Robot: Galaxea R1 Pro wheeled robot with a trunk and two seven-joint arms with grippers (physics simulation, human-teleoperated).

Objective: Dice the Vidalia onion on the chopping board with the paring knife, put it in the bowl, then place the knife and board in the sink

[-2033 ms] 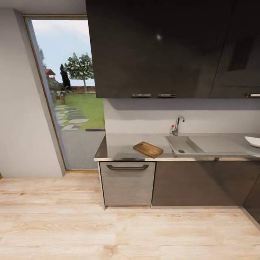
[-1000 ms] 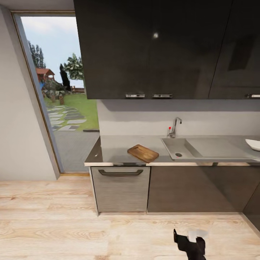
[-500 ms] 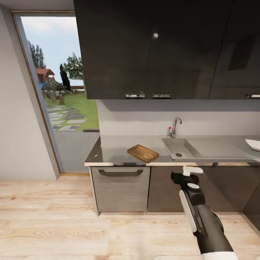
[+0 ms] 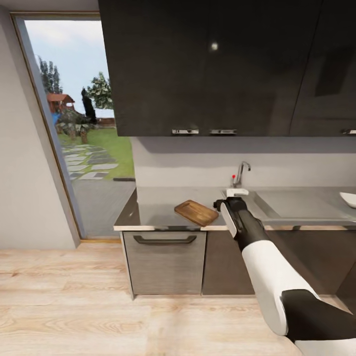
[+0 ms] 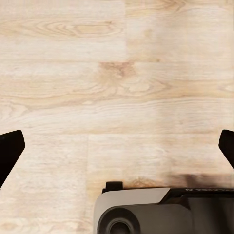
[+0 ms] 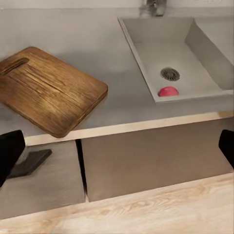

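right pincer (image 4: pixel 231 196) raised before the surface (image 4: pixel 163 202), fingers apart, empty. onion (image 6: pixel 168 91) lies in the sink (image 6: pixel 204 48) beside the drain; chopping board (image 6: pixel 48 90) nearby. step: reaching; next, descend into basin.

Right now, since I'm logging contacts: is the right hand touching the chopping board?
Apart. In the right wrist view the chopping board lies on the countertop well ahead of the right hand, whose dark fingertips hang before the cabinet front.

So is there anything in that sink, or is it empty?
Not empty. In the right wrist view, a small reddish round thing lies on the floor of the sink, just beside the drain. No water shows.
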